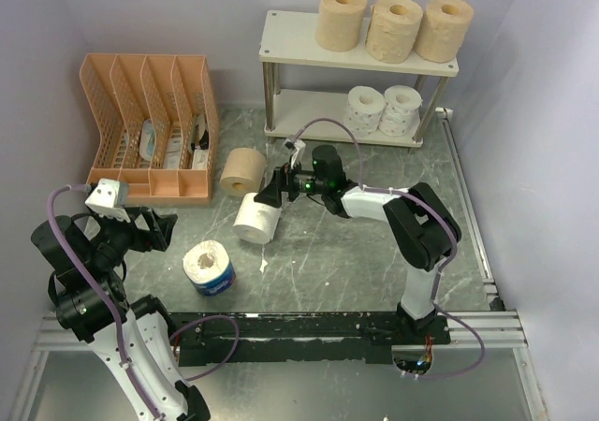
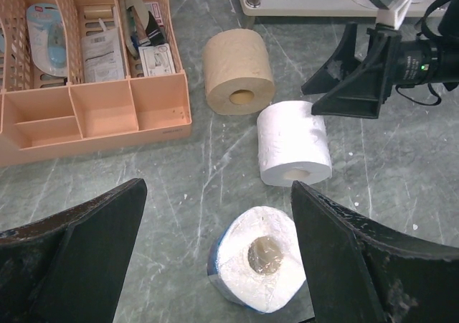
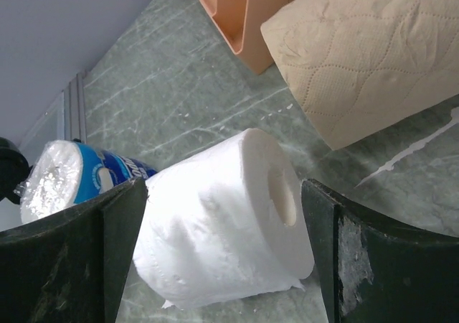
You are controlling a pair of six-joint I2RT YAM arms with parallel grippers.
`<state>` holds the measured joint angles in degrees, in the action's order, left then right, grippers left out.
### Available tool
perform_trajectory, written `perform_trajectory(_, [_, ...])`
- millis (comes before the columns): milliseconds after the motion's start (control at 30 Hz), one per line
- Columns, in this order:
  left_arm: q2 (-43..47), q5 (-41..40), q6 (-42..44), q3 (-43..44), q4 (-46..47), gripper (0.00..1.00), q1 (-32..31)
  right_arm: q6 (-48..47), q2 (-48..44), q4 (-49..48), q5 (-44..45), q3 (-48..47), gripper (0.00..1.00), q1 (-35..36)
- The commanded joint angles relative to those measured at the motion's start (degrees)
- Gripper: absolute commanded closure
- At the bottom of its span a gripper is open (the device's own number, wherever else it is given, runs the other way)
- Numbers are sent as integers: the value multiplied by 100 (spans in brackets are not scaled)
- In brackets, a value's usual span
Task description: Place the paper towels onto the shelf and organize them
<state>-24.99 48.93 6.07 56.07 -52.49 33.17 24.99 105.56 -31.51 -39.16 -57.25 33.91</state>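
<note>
The shelf (image 1: 298,39) stands at the back with three tan rolls (image 1: 394,28) on top and two white rolls (image 1: 382,110) on the lower board. A tan roll (image 1: 242,170), a white roll (image 1: 256,218) and a blue-wrapped roll (image 1: 208,268) lie on the table. My right gripper (image 1: 269,196) is open, its jaws either side of the white roll (image 3: 222,226) lying on its side, not closed on it. My left gripper (image 1: 154,229) is open and empty, above the blue-wrapped roll (image 2: 256,268). The tan roll (image 2: 237,72) lies behind the white roll (image 2: 294,145).
An orange mesh file organizer (image 1: 150,126) with small items stands at the back left, also in the left wrist view (image 2: 93,100). Grey walls close in both sides. A metal rail (image 1: 468,215) runs along the table's right edge.
</note>
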Motion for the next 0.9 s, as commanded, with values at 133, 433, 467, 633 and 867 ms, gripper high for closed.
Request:
perform_trajectory(133, [8, 164, 79, 0, 107, 6, -33, 269, 444, -556, -257, -80, 16, -25])
perform_trajectory(433, [-40, 187, 88, 0, 99, 6, -37, 505, 742, -459, -683, -158, 64, -25])
perform_trajectory(467, [-41, 187, 88, 0, 99, 6, -31, 534, 779, -435, -783, -174, 69, -23])
perform_trajectory(633, [-32, 187, 88, 0, 103, 6, -34, 599, 883, -167, -1069, -225, 82, -24])
perform_trajectory(867, [-11, 179, 83, 2, 101, 7, -31, 217, 49, 653, -614, -222, 100, -12])
